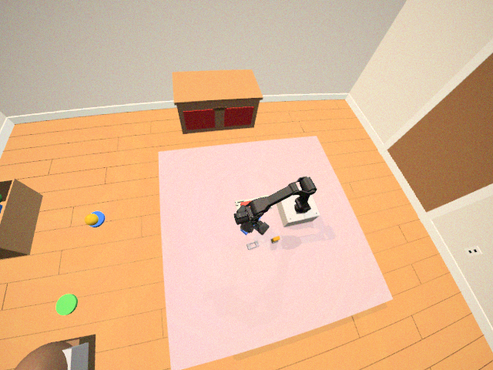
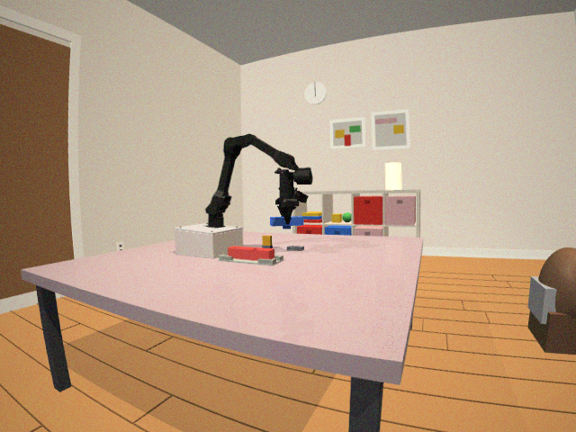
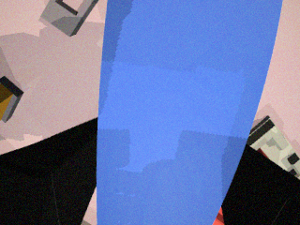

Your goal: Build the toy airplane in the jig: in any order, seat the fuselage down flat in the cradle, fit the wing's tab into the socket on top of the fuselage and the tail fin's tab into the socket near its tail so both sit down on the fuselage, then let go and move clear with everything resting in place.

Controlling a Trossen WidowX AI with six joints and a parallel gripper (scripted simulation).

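Observation:
My gripper (image 1: 249, 226) (image 2: 285, 217) (image 3: 165, 134) is shut on the blue wing (image 1: 243, 230) (image 2: 279, 220) (image 3: 187, 88) and holds it level, well above the table. The wing fills most of the wrist view. The red fuselage (image 1: 245, 203) (image 2: 251, 253) lies flat in the grey jig (image 2: 272, 261) (image 3: 277, 144), just beside and below the gripper; in the top view my arm hides most of it. The yellow tail fin (image 1: 275, 239) (image 2: 266, 240) (image 3: 7, 100) stands on the table, apart from the jig.
A small grey rectangular holder (image 1: 252, 245) (image 2: 294, 247) lies on the pink table (image 1: 206, 278) (image 2: 279, 301) near the fin. The arm's white base block (image 1: 288, 216) (image 2: 208, 240) stands behind the jig.

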